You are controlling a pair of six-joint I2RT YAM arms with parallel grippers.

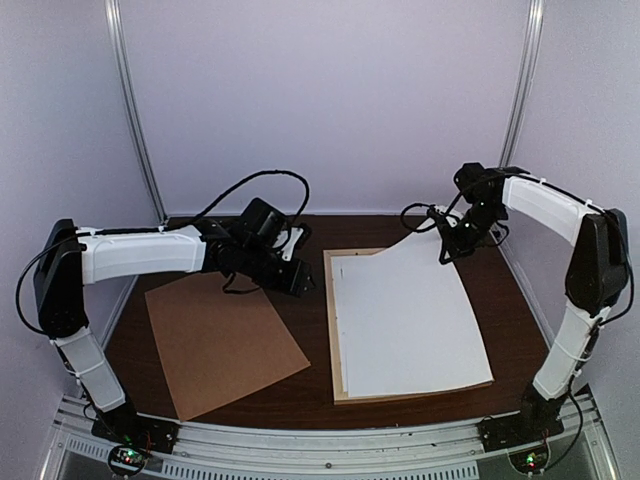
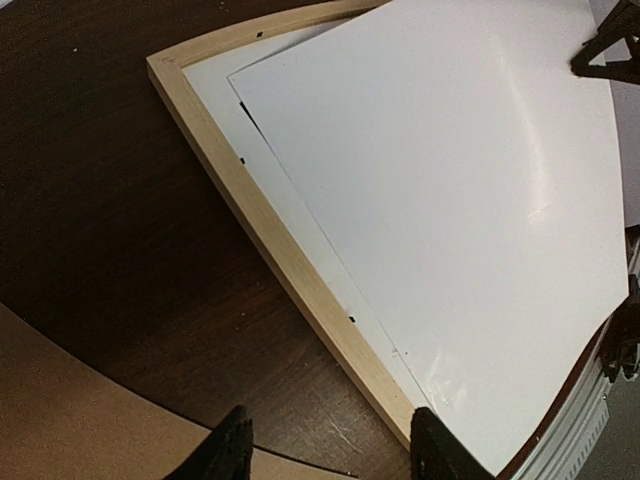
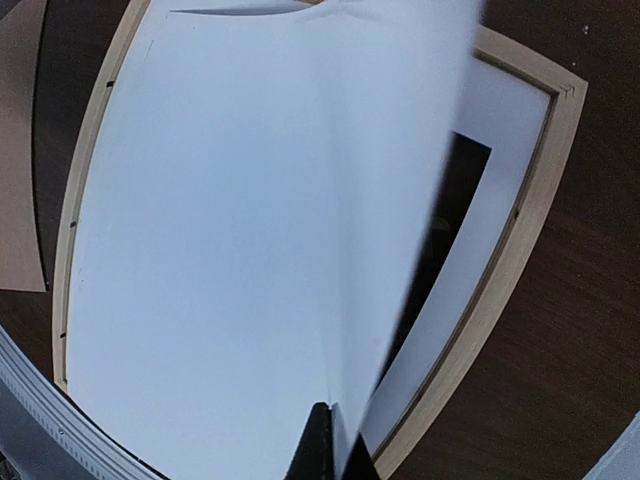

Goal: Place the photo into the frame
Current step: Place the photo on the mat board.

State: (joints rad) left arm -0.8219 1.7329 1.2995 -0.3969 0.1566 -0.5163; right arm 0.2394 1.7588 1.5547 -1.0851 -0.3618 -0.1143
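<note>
The photo lies white back up over the frame, its far right corner lifted and curled. My right gripper is shut on that raised corner, with the sheet pinched between its fingers. The frame's light wood rail and the white mat border inside it show under the lifted edge. My left gripper is open and empty just left of the frame's far left corner; its fingertips hover over the table by the frame's rail. The photo sits skewed over the frame.
A brown backing board lies flat on the dark wood table to the left of the frame, also showing in the left wrist view. A metal rail runs along the near edge.
</note>
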